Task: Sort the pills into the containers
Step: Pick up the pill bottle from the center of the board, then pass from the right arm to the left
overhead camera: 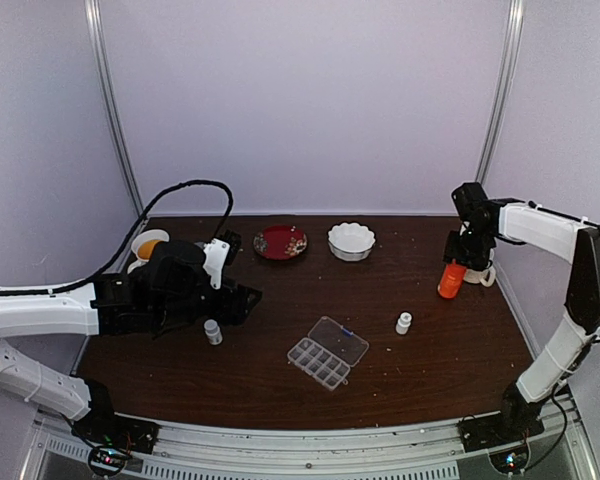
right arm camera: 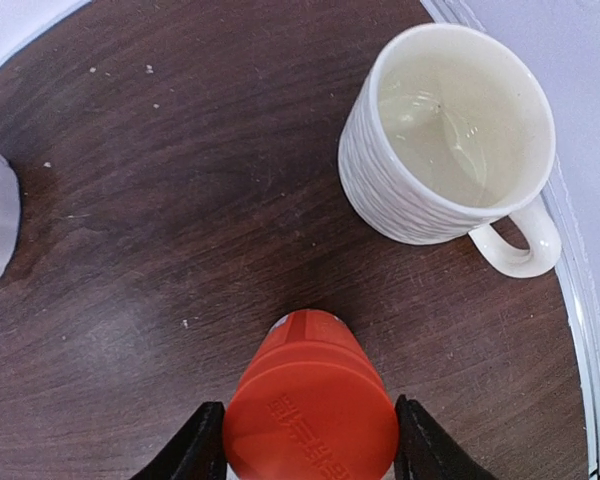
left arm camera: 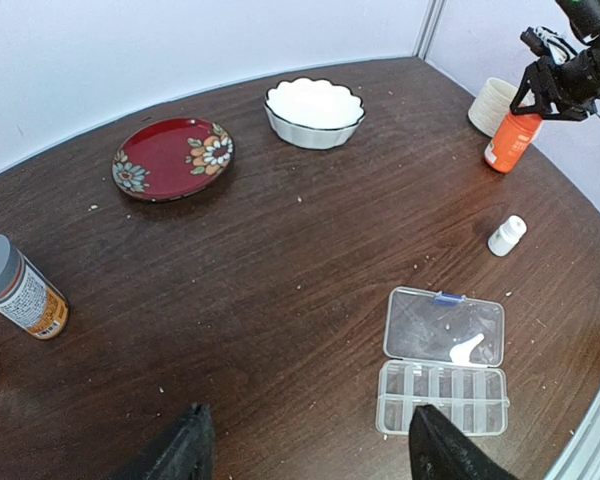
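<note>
One flat clear-plastic rectangular pill box (overhead camera: 320, 362)

The left arm (overhead camera: 40, 312) is raised and extended, the left fingers (left arm camera: 180, 450) wide apart, nothing between them. The right arm (overhead camera: 550, 228) reaches out, the right fingers (right arm camera: 205, 445) pressed against both sides of an orange bottle (right arm camera: 310, 400).

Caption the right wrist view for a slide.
Right gripper, jaws flanking an orange plastic bottle, beside a white ribbed mug.

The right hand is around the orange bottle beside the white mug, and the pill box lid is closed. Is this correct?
Only the lid is wrong: on the pill box it lies open in the left wrist view. The right hand is around the orange bottle beside the white mug.
</note>
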Controlling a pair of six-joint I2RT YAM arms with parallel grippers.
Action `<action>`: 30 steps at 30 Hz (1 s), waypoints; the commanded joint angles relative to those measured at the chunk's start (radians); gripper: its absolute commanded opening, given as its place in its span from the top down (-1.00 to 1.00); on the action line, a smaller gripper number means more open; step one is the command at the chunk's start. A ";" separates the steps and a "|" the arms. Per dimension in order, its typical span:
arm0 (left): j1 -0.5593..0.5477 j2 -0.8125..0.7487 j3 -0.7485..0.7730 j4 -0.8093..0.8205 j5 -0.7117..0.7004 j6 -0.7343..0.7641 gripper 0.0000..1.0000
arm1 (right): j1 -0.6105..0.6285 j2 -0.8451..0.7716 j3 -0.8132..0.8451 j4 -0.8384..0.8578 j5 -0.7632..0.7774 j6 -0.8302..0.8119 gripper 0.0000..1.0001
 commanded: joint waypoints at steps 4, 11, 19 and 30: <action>-0.001 -0.004 0.001 0.039 -0.001 0.016 -0.40 | 0.018 -0.264 -0.042 0.061 -0.201 -0.114 0.22; -0.001 0.013 0.012 0.086 0.071 0.048 -0.41 | 0.104 -0.409 -0.088 0.153 -0.540 -0.172 0.50; -0.002 -0.003 -0.038 0.317 0.267 0.143 -0.41 | 0.437 -0.478 -0.138 0.382 -0.670 -0.205 0.56; -0.031 -0.146 -0.317 0.775 0.372 0.444 -0.95 | 0.641 -0.420 -0.135 0.556 -0.710 -0.108 0.56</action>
